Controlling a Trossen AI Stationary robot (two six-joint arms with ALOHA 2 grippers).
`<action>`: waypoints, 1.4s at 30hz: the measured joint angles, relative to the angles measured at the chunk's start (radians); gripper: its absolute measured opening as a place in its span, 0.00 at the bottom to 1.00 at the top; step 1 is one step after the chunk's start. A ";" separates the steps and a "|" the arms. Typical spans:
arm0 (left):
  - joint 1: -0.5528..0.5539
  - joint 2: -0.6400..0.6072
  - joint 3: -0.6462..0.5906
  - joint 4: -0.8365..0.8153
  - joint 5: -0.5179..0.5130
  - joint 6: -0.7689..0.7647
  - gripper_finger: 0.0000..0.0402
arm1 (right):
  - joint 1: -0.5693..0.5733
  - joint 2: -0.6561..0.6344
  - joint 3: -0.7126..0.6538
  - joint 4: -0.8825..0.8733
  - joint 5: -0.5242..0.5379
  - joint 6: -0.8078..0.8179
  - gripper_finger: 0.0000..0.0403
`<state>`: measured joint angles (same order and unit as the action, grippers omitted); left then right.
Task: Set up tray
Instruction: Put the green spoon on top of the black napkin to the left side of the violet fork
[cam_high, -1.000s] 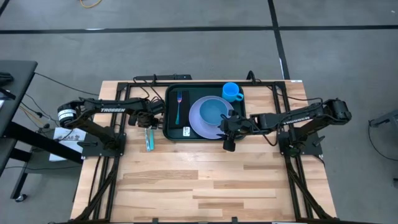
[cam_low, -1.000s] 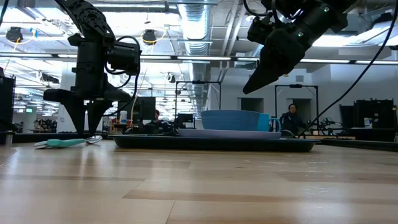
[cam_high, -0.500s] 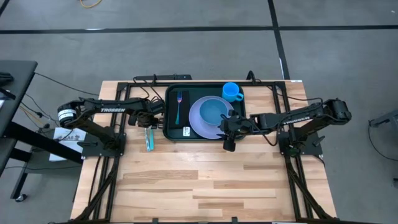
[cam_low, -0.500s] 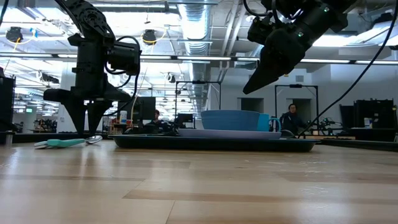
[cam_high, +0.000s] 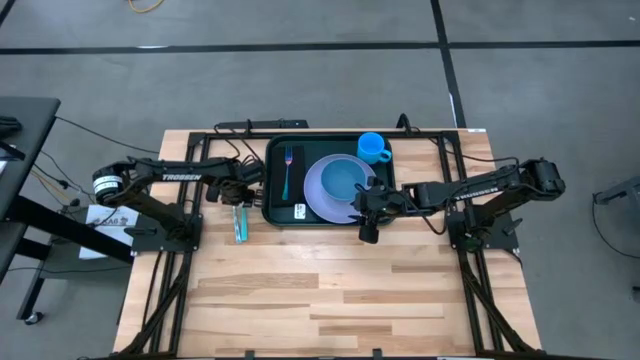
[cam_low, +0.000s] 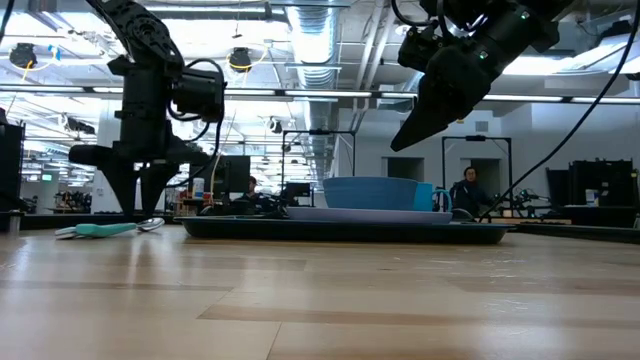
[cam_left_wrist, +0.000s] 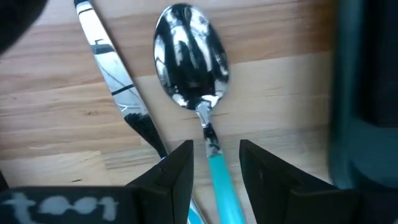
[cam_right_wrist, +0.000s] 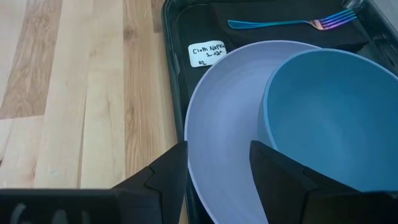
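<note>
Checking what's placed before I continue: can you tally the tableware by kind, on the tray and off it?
Plate: 1
Bowl: 1
Cup: 1
Fork: 1
Napkin: 1
Spoon: 1
Knife: 1
Total: 7, with spoon and knife off the tray.

Bare light wooden tabletop (cam_high: 340, 290) in front; behind it, crowded dark green-black plastic tray (cam_high: 275, 212), teal-handled cutlery (cam_high: 239, 222) alongside.

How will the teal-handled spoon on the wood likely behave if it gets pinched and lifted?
The spoon looks stiff: polished metal bowl, thin teal handle. It probably weighs little. Lying flat on the table beside the knife, its smooth narrow handle may slip or twist between the open left pincer.
</note>
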<state>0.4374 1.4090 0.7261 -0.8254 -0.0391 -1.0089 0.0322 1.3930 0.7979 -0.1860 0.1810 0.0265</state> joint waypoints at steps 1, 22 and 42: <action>0.000 0.000 -0.012 0.010 0.001 -0.004 0.30 | 0.000 0.000 0.000 0.000 0.000 0.000 0.41; 0.005 0.000 -0.098 0.140 0.043 -0.022 0.30 | 0.000 0.000 0.000 0.000 0.000 0.000 0.41; 0.063 0.002 -0.080 0.128 0.052 0.030 0.26 | 0.000 0.000 0.000 0.000 0.000 -0.008 0.41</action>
<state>0.5003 1.4109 0.6464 -0.6971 0.0128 -0.9794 0.0322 1.3930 0.7975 -0.1860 0.1810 0.0189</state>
